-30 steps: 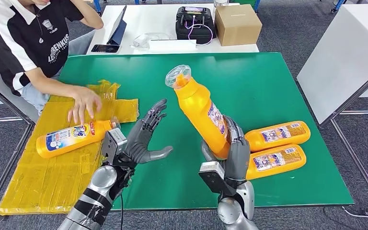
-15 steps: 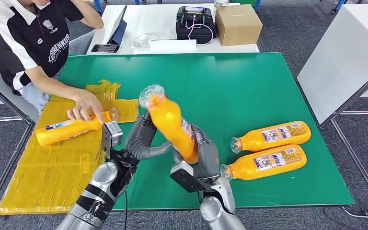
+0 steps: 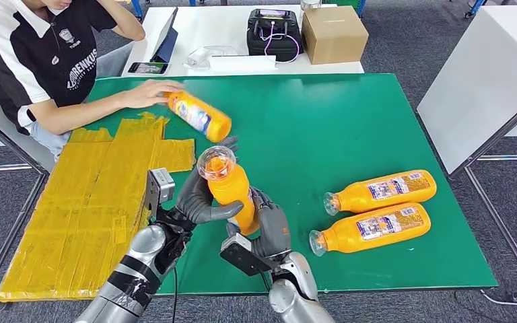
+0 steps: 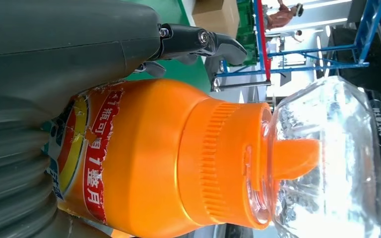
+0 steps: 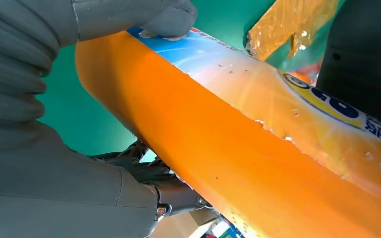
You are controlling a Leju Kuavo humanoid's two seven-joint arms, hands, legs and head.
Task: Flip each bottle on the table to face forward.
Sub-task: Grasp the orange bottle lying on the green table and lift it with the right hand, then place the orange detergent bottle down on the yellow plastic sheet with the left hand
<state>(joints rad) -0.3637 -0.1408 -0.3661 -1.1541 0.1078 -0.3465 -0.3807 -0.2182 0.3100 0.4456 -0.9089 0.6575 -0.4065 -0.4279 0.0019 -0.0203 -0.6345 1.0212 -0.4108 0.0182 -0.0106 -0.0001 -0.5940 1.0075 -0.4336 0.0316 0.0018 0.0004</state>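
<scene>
— Where the green worktop (image 3: 377, 121) meets the yellow sheet (image 3: 74, 202), what is each robot hand doing?
— The right one grips one orange bottle (image 3: 232, 192), held off the worktop with its clear cap tilted toward the camera. The left robot hand (image 3: 198, 198) is open at its upper body, thumb across the front; the right robot hand (image 3: 269, 229) clasps the lower part from the other side.
— And the other bottles?
— Two lying bottles (image 3: 377, 208) rest side by side, labels up, on the worktop's right. A person's hand (image 3: 145, 93) holds a fourth bottle (image 3: 198, 116) at the far left.
— Anything hidden?
— The held bottle's base is behind the fingers; its label shows partly, torn, in the wrist views.
</scene>
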